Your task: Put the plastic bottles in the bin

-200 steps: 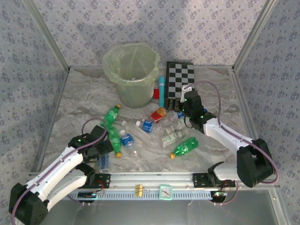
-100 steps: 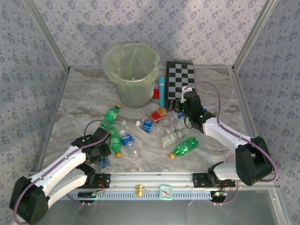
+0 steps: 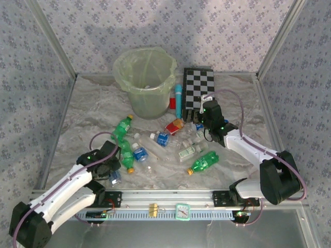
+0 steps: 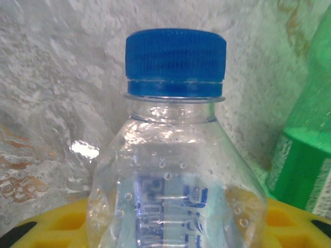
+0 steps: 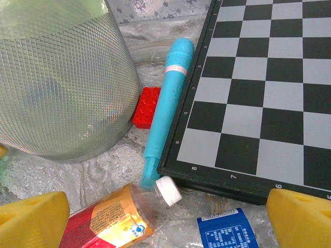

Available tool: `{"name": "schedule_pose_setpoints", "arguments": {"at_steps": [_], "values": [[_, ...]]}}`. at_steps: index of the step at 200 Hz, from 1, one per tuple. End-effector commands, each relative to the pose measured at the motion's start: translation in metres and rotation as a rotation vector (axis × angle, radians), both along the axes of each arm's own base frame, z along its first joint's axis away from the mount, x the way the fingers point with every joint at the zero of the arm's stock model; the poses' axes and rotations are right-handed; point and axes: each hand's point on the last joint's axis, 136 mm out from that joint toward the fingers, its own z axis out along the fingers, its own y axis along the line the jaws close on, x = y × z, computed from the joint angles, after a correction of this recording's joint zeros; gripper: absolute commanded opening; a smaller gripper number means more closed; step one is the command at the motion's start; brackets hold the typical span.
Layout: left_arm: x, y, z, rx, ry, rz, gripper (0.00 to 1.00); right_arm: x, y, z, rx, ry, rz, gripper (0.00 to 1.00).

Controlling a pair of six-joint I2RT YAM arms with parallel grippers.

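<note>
One blue-capped clear bottle [image 4: 173, 170] close against the left claw [image 3: 113, 174]

We found the bin [image 3: 147, 82], a round, translucent pale-green bucket lined with a clear bag, standing upright at the far middle of the tabletop [image 3: 83, 113]. The plastic bottles [image 3: 187, 153] lay on their sides, scattered in front of it. A yellow-capped green bottle [image 3: 122, 128] lay left of the group, with an orange-capped green bottle [image 3: 126, 155] nearer. A third green bottle [image 3: 203, 162] lay to the right. Between them we saw a red-labelled bottle [image 3: 174, 126] with a white cap, and two blue-labelled clear bottles [image 3: 161, 138]. At the near left lay a clear blue-capped bottle [image 4: 176, 155], droplets inside.
</note>
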Motion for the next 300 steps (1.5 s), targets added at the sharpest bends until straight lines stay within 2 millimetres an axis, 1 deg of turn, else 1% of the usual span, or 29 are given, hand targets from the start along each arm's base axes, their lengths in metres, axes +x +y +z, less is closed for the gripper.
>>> {"name": "schedule_pose_setpoints", "arguments": {"at_steps": [1, 21, 40, 55, 75, 89, 112, 129, 140, 160, 195, 200, 202, 216, 223, 234, 249, 273, 300], "values": [[0.023, 0.010, 0.037, 0.027, -0.154, 0.075, 0.43, 0.000, -0.006, 0.011, 0.016, -0.020, -0.030, 1.00], [0.044, 0.026, 0.076, 0.084, -0.304, 0.124, 0.42, -0.001, -0.009, 0.011, 0.019, -0.022, -0.037, 1.00], [0.064, 0.036, 0.113, 0.100, -0.461, 0.177, 0.39, -0.001, -0.010, 0.010, 0.029, -0.021, -0.039, 1.00], [0.080, 0.033, 0.136, 0.067, -0.568, 0.186, 0.36, -0.002, -0.008, 0.009, 0.036, -0.017, -0.032, 1.00], [0.108, 0.031, 0.176, 0.030, -0.737, 0.200, 0.34, -0.003, -0.009, 0.008, 0.036, -0.015, -0.033, 1.00], [0.126, 0.030, 0.209, 0.022, -0.845, 0.201, 0.32, -0.003, -0.010, 0.007, 0.040, -0.010, -0.036, 1.00], [0.153, 0.020, 0.263, 0.039, -0.992, 0.161, 0.32, -0.005, -0.011, 0.009, 0.041, -0.014, -0.038, 1.00], [0.173, 0.007, 0.297, 0.053, -1.048, 0.088, 0.32, -0.007, -0.015, 0.010, 0.035, -0.018, -0.047, 1.00], [0.187, -0.006, 0.312, 0.056, -1.065, 0.027, 0.32, -0.009, -0.017, 0.011, 0.035, -0.022, -0.052, 1.00], [0.212, -0.032, 0.344, 0.047, -1.106, -0.108, 0.32, -0.011, -0.022, 0.012, 0.038, -0.024, -0.063, 1.00], [0.248, -0.081, 0.391, 0.035, -1.153, -0.357, 0.32, -0.012, -0.029, 0.015, 0.037, -0.028, -0.074, 1.00], [0.253, -0.087, 0.396, 0.035, -1.155, -0.387, 0.32, -0.012, -0.029, 0.016, 0.038, -0.029, -0.074, 1.00], [0.255, -0.089, 0.395, 0.035, -1.149, -0.399, 0.32, -0.012, -0.029, 0.015, 0.038, -0.029, -0.074, 1.00], [0.266, -0.104, 0.410, 0.040, -1.155, -0.472, 0.32, -0.013, -0.031, 0.017, 0.038, -0.032, -0.078, 1.00], [0.272, -0.110, 0.414, 0.045, -1.151, -0.507, 0.32, -0.013, -0.033, 0.017, 0.039, -0.032, -0.082, 1.00], [0.281, -0.119, 0.417, 0.054, -1.140, -0.548, 0.32, -0.014, -0.035, 0.018, 0.041, -0.034, -0.086, 1.00], [0.292, -0.128, 0.415, 0.066, -1.114, -0.594, 0.32, -0.015, -0.037, 0.018, 0.041, -0.035, -0.090, 1.00], [0.311, -0.141, 0.399, 0.071, -1.050, -0.652, 0.32, -0.016, -0.040, 0.021, 0.044, -0.040, -0.094, 1.00], [0.326, -0.157, 0.370, 0.042, -0.954, -0.715, 0.33, -0.019, -0.044, 0.022, 0.045, -0.042, -0.102, 1.00]]}}
